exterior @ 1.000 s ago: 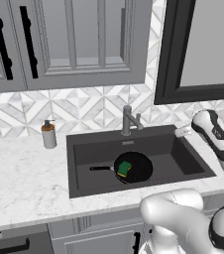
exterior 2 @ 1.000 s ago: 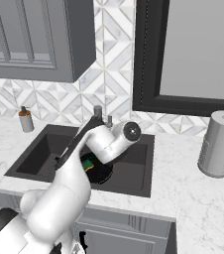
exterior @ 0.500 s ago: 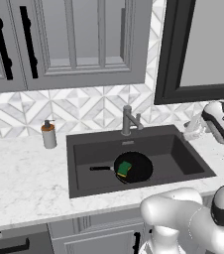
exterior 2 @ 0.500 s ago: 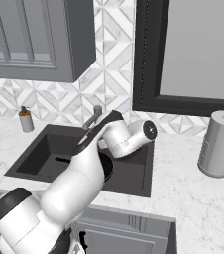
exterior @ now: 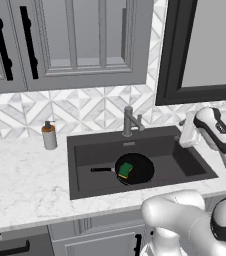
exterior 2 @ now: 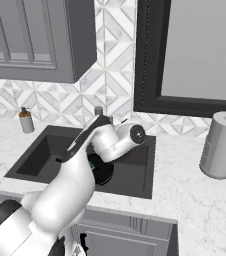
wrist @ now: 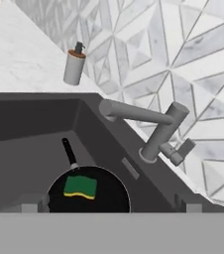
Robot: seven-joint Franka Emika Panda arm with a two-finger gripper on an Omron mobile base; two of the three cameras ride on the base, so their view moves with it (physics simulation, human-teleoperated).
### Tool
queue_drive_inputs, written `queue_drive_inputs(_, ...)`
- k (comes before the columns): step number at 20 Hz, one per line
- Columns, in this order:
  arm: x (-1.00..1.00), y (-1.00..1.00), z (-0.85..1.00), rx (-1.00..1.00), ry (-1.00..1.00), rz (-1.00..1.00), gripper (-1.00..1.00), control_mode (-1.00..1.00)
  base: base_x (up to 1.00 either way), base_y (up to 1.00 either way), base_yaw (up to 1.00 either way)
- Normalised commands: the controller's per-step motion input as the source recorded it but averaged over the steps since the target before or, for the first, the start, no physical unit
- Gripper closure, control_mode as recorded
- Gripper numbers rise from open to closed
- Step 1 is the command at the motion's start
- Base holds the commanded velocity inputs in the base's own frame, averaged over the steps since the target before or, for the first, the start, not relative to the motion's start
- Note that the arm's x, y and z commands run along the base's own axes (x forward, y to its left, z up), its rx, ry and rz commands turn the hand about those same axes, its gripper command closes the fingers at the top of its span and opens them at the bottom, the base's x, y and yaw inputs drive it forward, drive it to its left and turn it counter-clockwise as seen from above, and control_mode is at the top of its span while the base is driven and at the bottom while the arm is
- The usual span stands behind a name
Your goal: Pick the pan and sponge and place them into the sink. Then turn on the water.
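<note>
White and dark, my gripper [exterior: 184, 131] is hovering above the right end of the sink [exterior: 191, 165], near the faucet [exterior: 130, 121]; I cannot tell whether its fingers are apart or together. Through my hand camera I am looking at the faucet [wrist: 156, 130] with its side lever. Below, the pan [exterior: 134, 169] is lying in the basin, its handle pointing left, and the sponge [exterior: 125, 170] is resting inside it. A soap dispenser [exterior: 48, 135] is standing on the marble countertop [exterior: 20, 180], left of the sink.
</note>
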Motion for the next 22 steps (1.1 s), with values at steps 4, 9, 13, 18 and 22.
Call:
queue_drive_inputs(4, 0.19, 0.03, 0.0, 0.0, 0.0, -0.04, -1.0, -1.0, 0.0, 0.0, 0.0)
queue_drive_inputs(9, -0.02, 0.0, -0.14, 0.12, -0.02, -0.01, -1.0, -1.0, 0.0, 0.0, 0.0)
queue_drive_inputs(13, 0.0, 0.0, 0.0, 0.21, 0.01, 0.0, -1.0, -1.0, 0.0, 0.0, 0.0)
queue_drive_inputs(18, 0.08, 0.0, 0.0, 0.18, 0.04, 0.0, -1.0, -1.0, 0.0, 0.0, 0.0)
queue_drive_inputs(22, 0.27, 0.01, 0.0, 0.11, 0.05, 0.0, -1.0, -1.0, 0.0, 0.0, 0.0)
